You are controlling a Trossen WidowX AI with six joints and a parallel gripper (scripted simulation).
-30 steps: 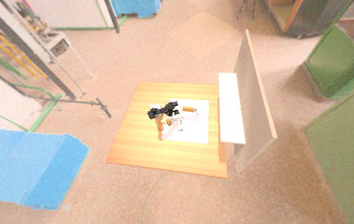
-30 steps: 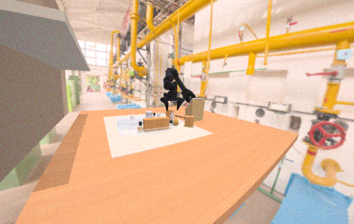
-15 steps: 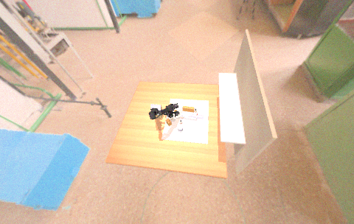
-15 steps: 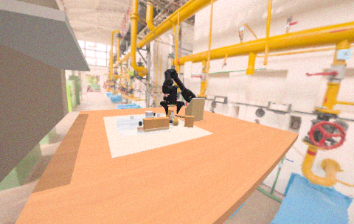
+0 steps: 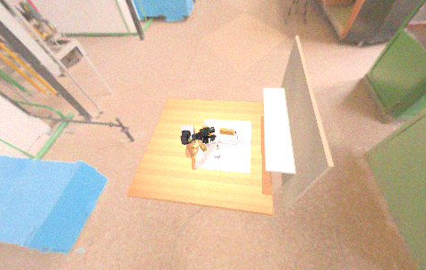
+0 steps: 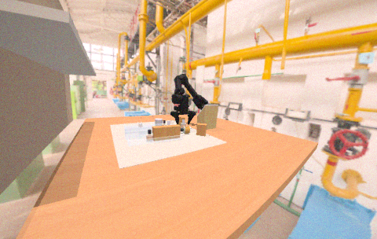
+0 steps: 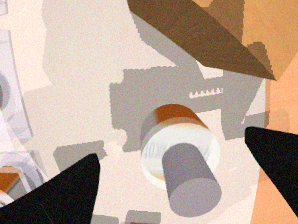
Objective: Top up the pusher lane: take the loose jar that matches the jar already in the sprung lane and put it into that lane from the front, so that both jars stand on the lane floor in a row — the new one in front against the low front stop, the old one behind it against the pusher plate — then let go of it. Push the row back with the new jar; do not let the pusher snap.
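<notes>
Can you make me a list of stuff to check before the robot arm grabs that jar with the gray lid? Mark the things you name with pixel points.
1. Pincer [image 7: 173,148] open: ok, its two fingers stand wide apart.
2. Nothing held yet: ok, there is a gap between each finger and the jar [image 7: 155,156].
3. Jar between the fingers, seen from the wrist: ok, it shows in the space between them.
4. Jar standing upright: ok, its gray lid [image 7: 195,197] faces up toward the wrist view.
5. Fingers low enough to grab: cannot tell, the wrist view looks down and the other views are too small.
6. Same kind as the jar in the sprung lane: cannot tell, that lane's jar can't be made out clearly.
</notes>
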